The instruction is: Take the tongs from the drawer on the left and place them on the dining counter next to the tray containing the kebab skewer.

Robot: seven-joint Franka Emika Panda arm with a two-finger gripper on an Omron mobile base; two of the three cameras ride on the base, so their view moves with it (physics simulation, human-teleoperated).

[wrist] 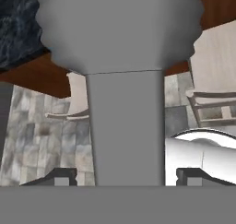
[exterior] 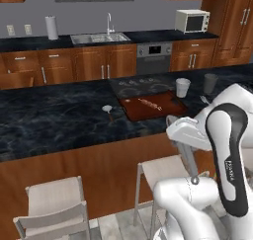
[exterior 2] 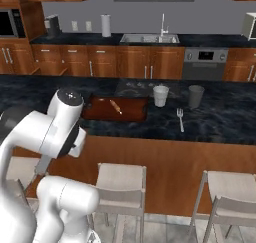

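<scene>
1. Surface (exterior: pixel 59 120): black marble, across the middle of the left base view
2. Tray (exterior: pixel 170 108): on the surface, right of centre, with a skewer (exterior: pixel 149 104) lying in it
3. Tongs (exterior: pixel 187 160): lower right, off the surface and in front of its wooden base, slanting down, ring end lowest
4. Tool (wrist: pixel 126 177): jaws wide, one fingertip on each side of the tongs, not gripping them

Arm folded back on itself near the base, elbow high, forearm angled down. End effector (wrist: pixel 124 177) points at the floor, fingers (wrist: pixel 60 177) spread wide with a grey tongs-like shaft between them.
</scene>
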